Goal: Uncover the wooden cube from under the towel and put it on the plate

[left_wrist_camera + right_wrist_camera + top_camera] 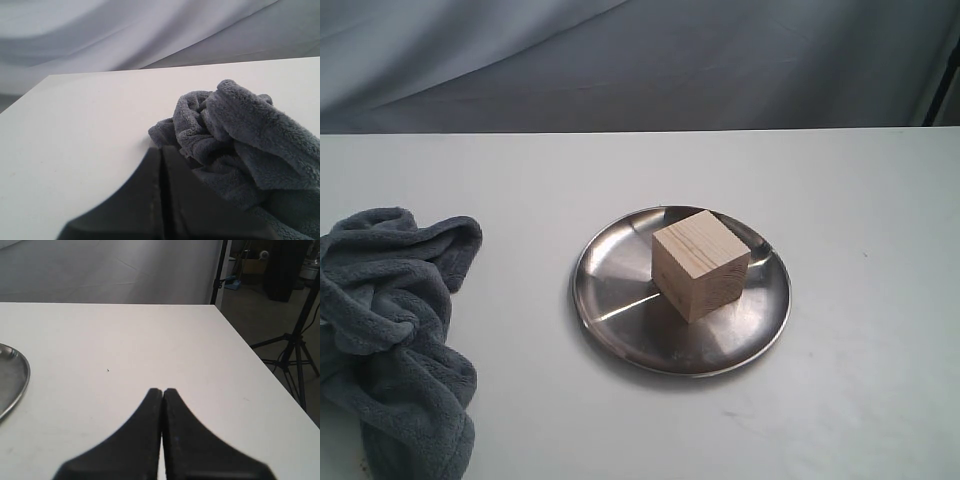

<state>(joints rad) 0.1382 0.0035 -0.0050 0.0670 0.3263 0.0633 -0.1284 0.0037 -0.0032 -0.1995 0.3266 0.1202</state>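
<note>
And there it is: the pale, light-tan wooden cube [700, 265] is sitting on the round, shiny stainless-steel plate [610, 285], flat on one face, close to the middle, with one corner turned toward the exterior camera. Nothing covers it and nothing holds it. The dark grey fluffy plush towel [395, 330] lies bunched in a heap on the white table [860, 200] at the left side, well apart from the plate and partly out of the picture.

By my reading the job looks done: cube uncovered, cube on plate. I can't see anything left beyond the arms keeping clear, and neither arm shows in the exterior view at all.

On to the wrist cameras. The left gripper [161, 149] has its jaws pressed together with nothing between them. Its tips are near the edge of the crumpled towel [240, 135], and whether they touch it I cannot tell. The right gripper [162, 390] is likewise closed and empty, hanging over bare table, with just a sliver of the plate's rim [15, 377] off to one side.

A closer look at the cube: crisp edges, clear grain lines across the top face, a darker shaded side, and a soft reflection in the steel beneath it.
</note>
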